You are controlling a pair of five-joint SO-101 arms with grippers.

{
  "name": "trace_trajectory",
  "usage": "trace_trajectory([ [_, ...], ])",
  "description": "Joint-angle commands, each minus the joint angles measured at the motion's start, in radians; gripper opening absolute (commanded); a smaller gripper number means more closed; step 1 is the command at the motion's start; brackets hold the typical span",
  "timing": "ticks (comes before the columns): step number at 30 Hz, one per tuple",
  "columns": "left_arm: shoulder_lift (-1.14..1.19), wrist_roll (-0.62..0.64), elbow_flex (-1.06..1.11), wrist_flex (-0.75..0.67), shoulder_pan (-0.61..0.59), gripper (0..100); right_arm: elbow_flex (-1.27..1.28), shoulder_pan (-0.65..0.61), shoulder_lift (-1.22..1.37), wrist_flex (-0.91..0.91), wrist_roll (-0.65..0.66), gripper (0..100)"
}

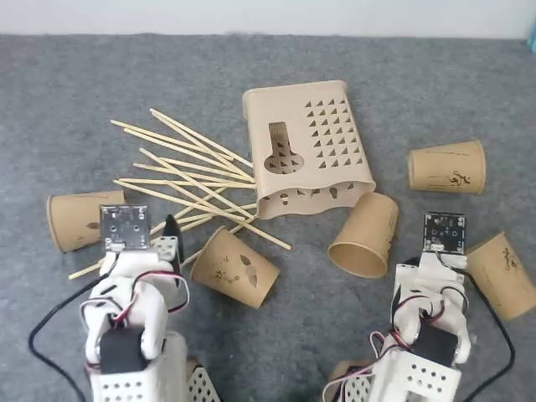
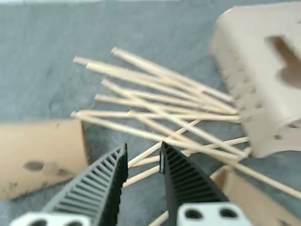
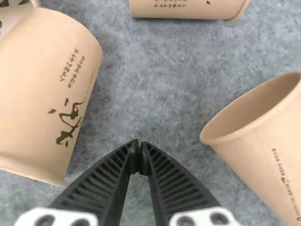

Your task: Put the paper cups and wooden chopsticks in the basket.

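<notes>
From high, the basket point(image 1: 310, 146) lies tipped over on the surface point(image 1: 100, 84), chopsticks point(image 1: 188, 172) strewn at its nine o'clock, cups point(image 1: 366, 234) from three round to eight. Wrist views add: left claw point(image 2: 143, 149) slightly parted, empty, beside the chopsticks; right claw point(image 3: 139, 143) pinched together, empty, between two frame-cropped cups

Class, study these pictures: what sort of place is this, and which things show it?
Probably a robot training bench, not a kitchen: two robot arms at a grey felt-like table, with paper cups and chopsticks strewn around a tipped-over basket.
</notes>
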Motion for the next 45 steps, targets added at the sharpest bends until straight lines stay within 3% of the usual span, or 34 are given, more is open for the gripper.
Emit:
trace_trajectory([
  [1,0.023,-0.003,-0.151,0.044,0.114,11,-0.064,0.019,-0.015,-0.021,0.021,0.6],
  [4,0.152,0.000,-0.206,0.003,0.160,12,-0.064,0.036,-0.015,-0.021,0.023,0.6],
  [9,0.546,0.091,-0.406,-0.032,0.204,26,-0.063,0.096,-0.015,-0.048,0.018,0.6],
  [14,0.865,0.074,-0.568,-0.038,0.336,27,-0.064,0.154,-0.015,-0.064,0.017,0.6],
  [18,0.990,0.109,-0.572,-0.112,0.430,27,-0.063,0.170,-0.015,-0.064,0.017,0.6],
  [25,1.073,0.124,-0.423,-0.396,0.540,27,-0.063,0.170,-0.015,-0.064,0.017,0.6],
  [34,1.172,0.124,-0.320,-0.689,0.502,27,-0.063,0.170,-0.015,-0.064,0.017,0.6],
  [41,1.332,0.121,-0.243,-1.003,0.497,27,-0.063,0.170,-0.015,-0.064,0.017,0.6],
  [45,1.427,0.107,-0.251,-1.111,0.489,18,-0.063,0.170,-0.015,-0.064,0.017,0.6],
])
